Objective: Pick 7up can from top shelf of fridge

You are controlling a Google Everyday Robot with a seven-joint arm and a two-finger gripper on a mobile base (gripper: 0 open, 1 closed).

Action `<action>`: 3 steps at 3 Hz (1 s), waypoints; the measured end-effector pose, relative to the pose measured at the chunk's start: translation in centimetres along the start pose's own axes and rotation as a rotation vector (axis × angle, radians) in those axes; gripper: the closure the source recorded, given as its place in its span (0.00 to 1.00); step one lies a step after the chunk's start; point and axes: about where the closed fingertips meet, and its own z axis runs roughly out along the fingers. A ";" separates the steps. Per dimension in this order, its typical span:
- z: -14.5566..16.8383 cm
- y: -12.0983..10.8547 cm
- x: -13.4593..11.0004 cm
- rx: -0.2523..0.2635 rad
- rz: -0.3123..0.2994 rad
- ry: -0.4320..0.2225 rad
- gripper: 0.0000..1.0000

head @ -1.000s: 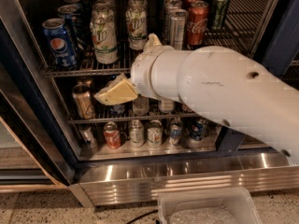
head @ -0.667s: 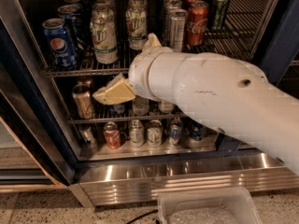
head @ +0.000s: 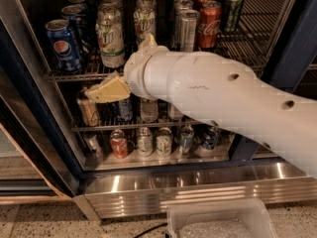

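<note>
1. Floor [head: 34, 224]: speckled beige stone look, runs along the bottom edge.
2. Clear plastic bin [head: 218, 219] on the floor, bottom centre-right, cut off by the frame.
3. Dark cable [head: 148, 230] on the floor just left of the bin.
4. Light is warm and indoor.
5. My claw [head: 110, 87] hangs left of centre, in front of the fridge [head: 198, 185].
</note>
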 end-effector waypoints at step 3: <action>2.5 -1.0 0.8 0.026 -0.003 -0.026 0.00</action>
